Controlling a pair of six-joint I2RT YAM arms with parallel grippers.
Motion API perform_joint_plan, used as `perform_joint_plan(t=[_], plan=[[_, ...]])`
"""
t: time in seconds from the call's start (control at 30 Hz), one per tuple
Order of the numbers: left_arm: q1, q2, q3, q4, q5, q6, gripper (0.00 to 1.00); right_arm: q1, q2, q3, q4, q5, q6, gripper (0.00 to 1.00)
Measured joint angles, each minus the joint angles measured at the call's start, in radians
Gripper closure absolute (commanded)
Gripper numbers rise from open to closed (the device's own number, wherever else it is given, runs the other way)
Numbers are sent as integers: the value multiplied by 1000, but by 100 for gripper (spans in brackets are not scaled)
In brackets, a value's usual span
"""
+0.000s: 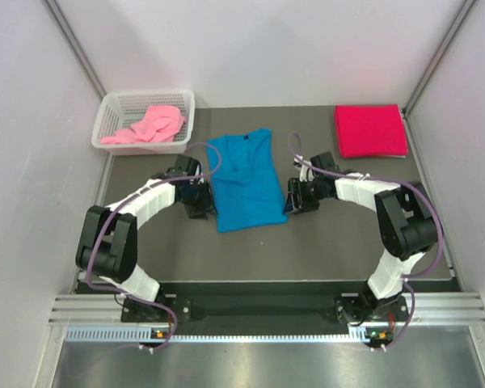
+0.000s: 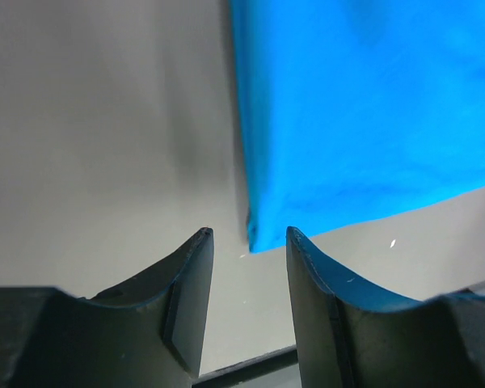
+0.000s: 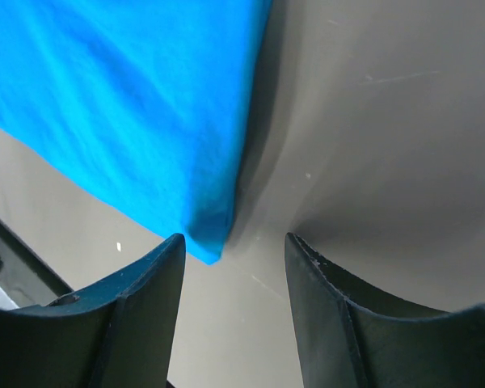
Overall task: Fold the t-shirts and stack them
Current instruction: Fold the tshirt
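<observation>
**Top external view: blue t-shirt [image 1: 244,182] mid-fold, both arms at its near hem**

Location: the blue t-shirt lies flat at the centre of the tabletop [image 1: 323,250], collar away from the arm bases. It reads as a narrowed strip with the sleeves turned in. The red t-shirt [image 1: 369,130] sits folded at the far right corner. The pink t-shirt [image 1: 149,125] lies crumpled in the white basket [image 1: 187,113] at far left.

Step (judgement): lengthwise fold of the blue t-shirt, about to be gripped at the hem. One shirt looks done, one is in hand and one is untouched.

Grippers: the left gripper [image 2: 249,234] is at the near left corner of the hem, jaws parted, holding nothing. The cloth corner sits in the gap just ahead of the fingertips. The right gripper [image 3: 234,238] mirrors it at the near right corner, likewise parted and empty.

Pose: both arms reach forward with elbows out, wrists turned inward toward the shirt and low over the tabletop.

Next move (judgement): each gripper should close on its own corner, catching every layer. Both should then lift together and carry the hem toward the collar evenly, so the fold does not skew.
</observation>
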Motion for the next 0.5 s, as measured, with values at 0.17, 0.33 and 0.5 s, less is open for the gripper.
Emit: perform_joint_plan(t=[0.17,0.33,0.5], plan=[[-1,-2,-93,48,37,-32,54,17,0,-23,63,-15,23,49],[-5,-2,-119,100,40,-39,54,47,-12,-69,134,-20,56,65],[-18,-2,-162,122,42,-47,54,75,-50,-165,215,3,116,87]])
